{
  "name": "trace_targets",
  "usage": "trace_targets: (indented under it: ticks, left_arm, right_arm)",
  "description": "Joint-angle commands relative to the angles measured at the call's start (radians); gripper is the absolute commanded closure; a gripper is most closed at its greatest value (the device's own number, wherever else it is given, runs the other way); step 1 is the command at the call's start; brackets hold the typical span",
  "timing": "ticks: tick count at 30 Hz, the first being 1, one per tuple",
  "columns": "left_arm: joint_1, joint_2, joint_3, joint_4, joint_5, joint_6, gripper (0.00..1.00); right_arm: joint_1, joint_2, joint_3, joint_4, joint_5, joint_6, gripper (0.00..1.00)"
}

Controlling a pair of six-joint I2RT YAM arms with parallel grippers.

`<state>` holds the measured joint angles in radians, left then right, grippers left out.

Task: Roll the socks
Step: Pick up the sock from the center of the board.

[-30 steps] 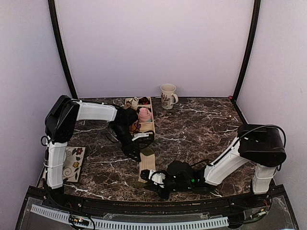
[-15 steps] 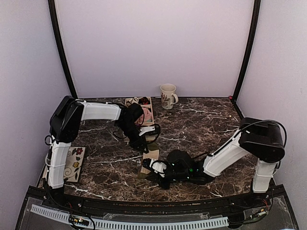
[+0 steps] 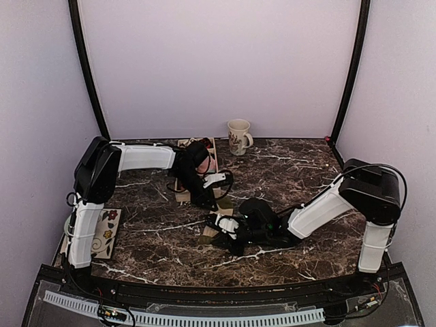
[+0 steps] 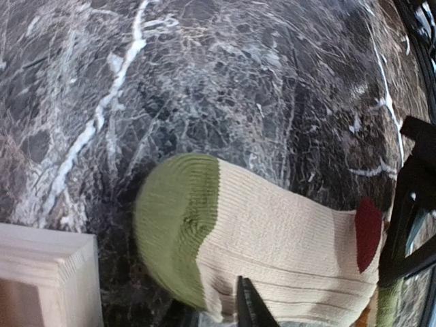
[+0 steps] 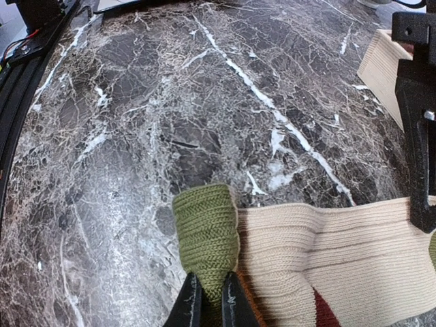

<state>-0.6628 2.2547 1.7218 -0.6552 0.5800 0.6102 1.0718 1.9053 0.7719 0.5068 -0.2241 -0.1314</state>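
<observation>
Pinching ribbed sock, R claw

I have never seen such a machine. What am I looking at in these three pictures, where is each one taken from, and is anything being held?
These are two robot arms bolted to a dark marble table. The wide picture comes from a fixed camera above and behind them: left arm on the left, right arm on the right. The other two come from a small camera on each wrist. On the table lie a beige sock with green ends and a red patch, a wooden box and, at the back, a mug. The right arm's jaws pinch one green end. The left arm's jaws are at the other end; whether they grip it is unclear.
</observation>
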Motion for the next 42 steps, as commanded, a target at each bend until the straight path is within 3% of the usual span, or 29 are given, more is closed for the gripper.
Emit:
trace_targets:
  ticks: [1,3,8,12,16,21,24,33,42]
  left_arm:
    - [0.026,-0.134,-0.015,-0.043,0.002,-0.010,0.66]
    - [0.040,-0.182,-0.048,-0.048,-0.012,-0.010,0.58]
    - [0.129,-0.282,-0.066,-0.025,-0.005,-0.057,0.51]
    - [0.169,-0.364,-0.097,-0.086,0.099,0.004,0.51]
    - [0.166,-0.445,-0.287,-0.220,0.197,0.189,0.61]
    - [0.023,-0.594,-0.610,-0.074,0.113,0.249,0.69]
    - [-0.093,-0.639,-0.697,0.087,0.020,0.235,0.69]
    - [-0.236,-0.550,-0.662,0.230,-0.156,0.271,0.70]
    - [-0.298,-0.518,-0.656,0.313,-0.269,0.301,0.68]
  right_arm:
    - [-0.029,0.087,-0.080,-0.249,-0.004,0.031,1.00]
    - [-0.029,0.103,-0.089,-0.229,-0.019,0.065,1.00]
    - [-0.029,0.153,-0.089,-0.210,-0.055,0.112,1.00]
    - [-0.045,0.166,-0.087,-0.201,-0.082,0.156,1.00]
    - [-0.082,0.165,-0.108,-0.165,-0.151,0.223,1.00]
    - [-0.110,0.194,-0.126,-0.152,-0.223,0.288,1.00]
    - [-0.117,0.220,-0.113,-0.184,-0.246,0.298,1.00]
    - [-0.126,0.242,-0.113,-0.172,-0.266,0.354,1.00]
    - [-0.133,0.255,-0.119,-0.163,-0.295,0.381,1.00]
